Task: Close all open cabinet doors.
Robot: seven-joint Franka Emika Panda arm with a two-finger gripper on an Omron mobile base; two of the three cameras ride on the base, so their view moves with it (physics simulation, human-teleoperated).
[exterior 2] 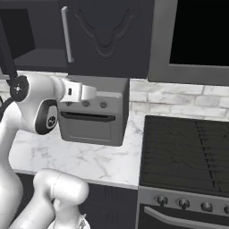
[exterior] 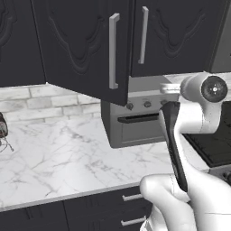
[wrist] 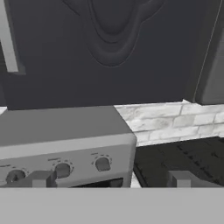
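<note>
Cabinet doors over the counter: left door (exterior: 85, 45) stands swung out from the cabinet front, its lower corner hanging over the toaster oven (exterior: 135, 124), silver bar handle (exterior: 113, 52) near its free edge. Right door (exterior: 176, 36) sits flush/closed, its handle (exterior: 143, 35) just beside the open door's edge. From right base view the cabinet interior (exterior 2: 36, 49) shows dark to the left of the closed door (exterior 2: 107, 38), w/ the open door seen edge-on at far left. Gripper (wrist: 111, 179) is spread wide, nothing between the fingertips (wrist: 41, 179); it points at the closed door's carved panel (wrist: 109, 43), above the toaster oven top (wrist: 61, 124), not touching either. Arm forearm (exterior 2: 74, 91) reaches in front of the oven's knobs. Marble counter (exterior: 67, 158) runs under it all; stove grates (exterior 2: 188, 152) to the right, microwave (exterior 2: 197, 36) above those. Small dark obj at far left counter edge (exterior: 2, 128), can't identify.
</note>
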